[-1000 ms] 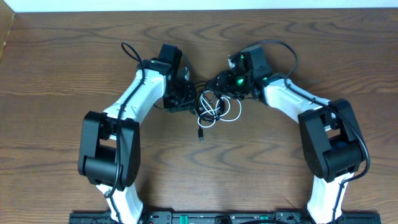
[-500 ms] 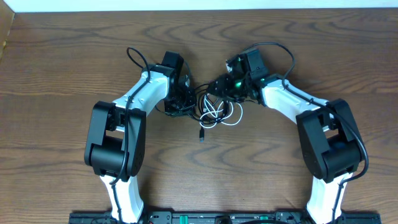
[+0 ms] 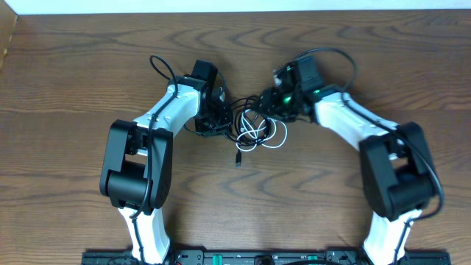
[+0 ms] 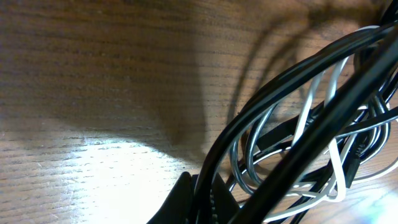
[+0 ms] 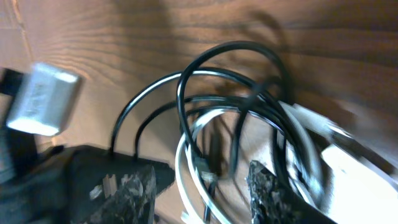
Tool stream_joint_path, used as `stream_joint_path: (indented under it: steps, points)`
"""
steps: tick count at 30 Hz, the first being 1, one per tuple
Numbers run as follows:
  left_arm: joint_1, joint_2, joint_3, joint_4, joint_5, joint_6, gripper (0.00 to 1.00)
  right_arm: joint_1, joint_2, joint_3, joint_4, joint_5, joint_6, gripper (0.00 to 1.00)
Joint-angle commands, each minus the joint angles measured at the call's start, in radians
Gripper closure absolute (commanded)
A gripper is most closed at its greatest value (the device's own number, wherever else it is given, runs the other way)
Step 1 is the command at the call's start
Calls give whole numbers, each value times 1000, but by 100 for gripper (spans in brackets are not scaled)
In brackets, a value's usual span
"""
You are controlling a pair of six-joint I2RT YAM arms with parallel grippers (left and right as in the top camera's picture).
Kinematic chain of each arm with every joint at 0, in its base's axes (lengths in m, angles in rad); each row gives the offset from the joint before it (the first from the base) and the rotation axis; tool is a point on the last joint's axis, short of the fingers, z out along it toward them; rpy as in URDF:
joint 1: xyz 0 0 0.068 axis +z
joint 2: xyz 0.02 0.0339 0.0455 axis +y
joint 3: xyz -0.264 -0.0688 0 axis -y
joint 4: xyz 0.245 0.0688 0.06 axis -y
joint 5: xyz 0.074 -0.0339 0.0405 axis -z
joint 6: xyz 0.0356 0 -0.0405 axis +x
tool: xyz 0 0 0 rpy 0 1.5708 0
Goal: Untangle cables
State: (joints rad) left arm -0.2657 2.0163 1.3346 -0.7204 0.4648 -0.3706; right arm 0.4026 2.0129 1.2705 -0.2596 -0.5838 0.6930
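As the left end effector (image 3: 217,122) clamps the limp black cord (image 5: 233,45), the right end effector (image 5: 199,182) stands apart astride the light, springy white cord (image 5: 181,155), probably best taken mid-loop.

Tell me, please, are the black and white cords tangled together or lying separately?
Tangled. In the right wrist view, loops of the black cord and the white cord cross through one another in one bundle.

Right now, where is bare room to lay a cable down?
Bare wood: the far strip behind both arms, and the near patch between left arm and right arm, below the black plug. Crowded: the cable tangle between the fingers.
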Motion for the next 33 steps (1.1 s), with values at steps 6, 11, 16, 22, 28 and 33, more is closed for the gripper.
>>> stream_joint_path:
  steps: [6, 11, 16, 22, 28, 33]
  points:
    - [-40, 20, -7, 4, -10, -9, 93, 92, 53, 4, 69, 174, -2, 60]
    - [-80, 56, -7, 7, -9, -10, 92, 119, 71, 4, 87, 260, 2, 68]
    - [-82, 76, -7, 8, -6, -21, 93, 112, 82, 5, 84, 293, 2, 76]
    - [-82, 76, -7, 8, -10, -20, 92, 36, 57, 5, 77, 224, -2, 99]
    - [-82, 76, -7, 7, -14, -20, 93, -113, -129, 5, 13, 67, -18, 99]
    - [-82, 76, -7, 7, -14, -20, 93, -269, -294, 5, -85, 57, -18, 99]
